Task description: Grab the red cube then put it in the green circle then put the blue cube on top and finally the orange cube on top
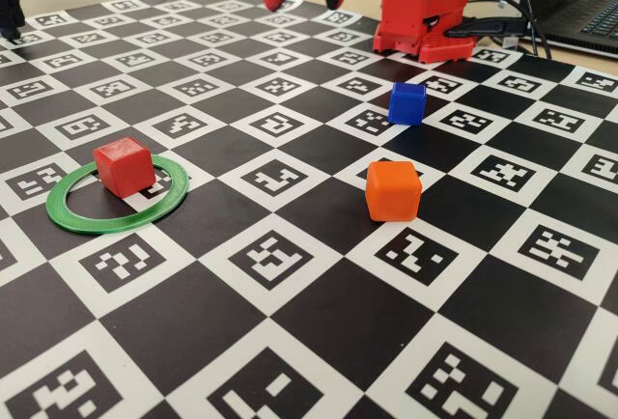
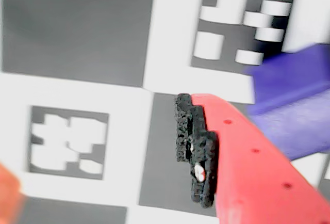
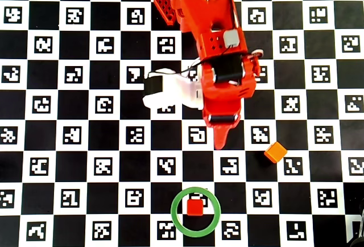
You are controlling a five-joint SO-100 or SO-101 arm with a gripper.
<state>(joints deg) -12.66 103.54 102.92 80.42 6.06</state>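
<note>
Low fixed view facing the arm, overhead straight down, wrist close above board.

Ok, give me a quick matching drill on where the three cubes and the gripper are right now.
Things:
1. red cube
2. blue cube
3. orange cube
4. gripper

Places:
A. raised above the board, holding nothing
B. alone on the checkered board, nearest the fixed camera of the cubes
C. inside the green circle
D. on the board near the arm's base, beside the gripper finger in the wrist view

Pairs: 1-C, 2-D, 3-B, 4-A
</note>
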